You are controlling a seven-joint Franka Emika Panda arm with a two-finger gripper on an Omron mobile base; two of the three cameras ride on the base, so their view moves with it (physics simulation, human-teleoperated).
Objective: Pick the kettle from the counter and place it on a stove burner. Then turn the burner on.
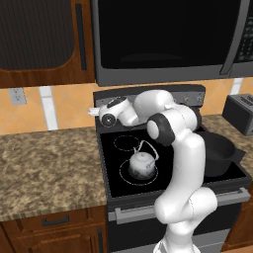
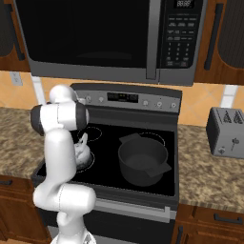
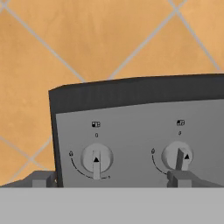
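One kettle [image 1: 143,163], one black pot [image 2: 143,161], one toaster [image 2: 226,131] and one microwave [image 2: 114,40] are counted; two knobs [image 3: 96,159] are seen close up.

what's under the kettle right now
The kettle stands on the black glass stovetop, inside the large white-outlined stove burner. The ring shows around its base; the glass directly beneath it is covered. A smaller ring lies behind it.
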